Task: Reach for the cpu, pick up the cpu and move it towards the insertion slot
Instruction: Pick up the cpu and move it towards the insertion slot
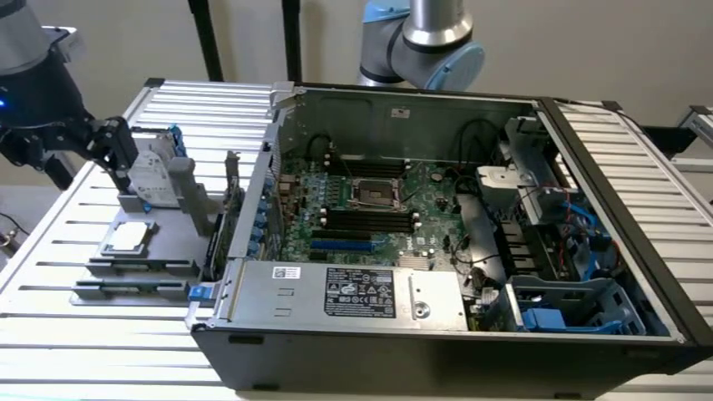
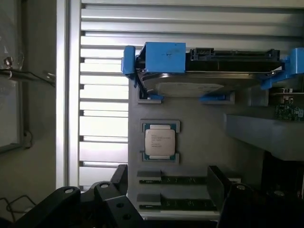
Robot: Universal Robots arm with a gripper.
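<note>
Upper left of the exterior view: black gripper (image 1: 106, 154) hangs off a wrist that comes in from the frame's top-left corner, fingers pointing down and toward the exterior view's right, raised over the slatted table (image 1: 50, 251). Arm elbow joint (image 1: 429, 38) sits at top centre behind the computer case (image 1: 446, 351). Gripper tips are close beside the upright hard drive (image 1: 150, 175) in its blue caddy, holding nothing. The cpu (image 1: 126, 236) lies flat on the grey fixture (image 1: 195, 209), lower left of frame, below the hard drive and clear of the gripper. Two memory sticks (image 1: 134, 267) lie on the fixture below the cpu. The open case takes up centre and right of the frame, with the motherboard (image 1: 435, 225) inside. The insertion slot (image 1: 376, 194) is mid-board, a silvery frame with a dark centre, well apart from the cpu. Power supply (image 1: 346, 292) with a label runs along the case's near edge. Wrist view: camera looks straight down on the fixture (image 2: 199, 123). The cpu (image 2: 159, 144) sits square in its seat, label up, untouched. Hard drive (image 2: 209, 71) is on one side of it, memory sticks (image 2: 183, 180) on the other. Both black fingers (image 2: 102, 202) are spread wide, so the gripper (image 2: 167, 173) is open and empty, with the memory sticks showing between the tips.
</note>
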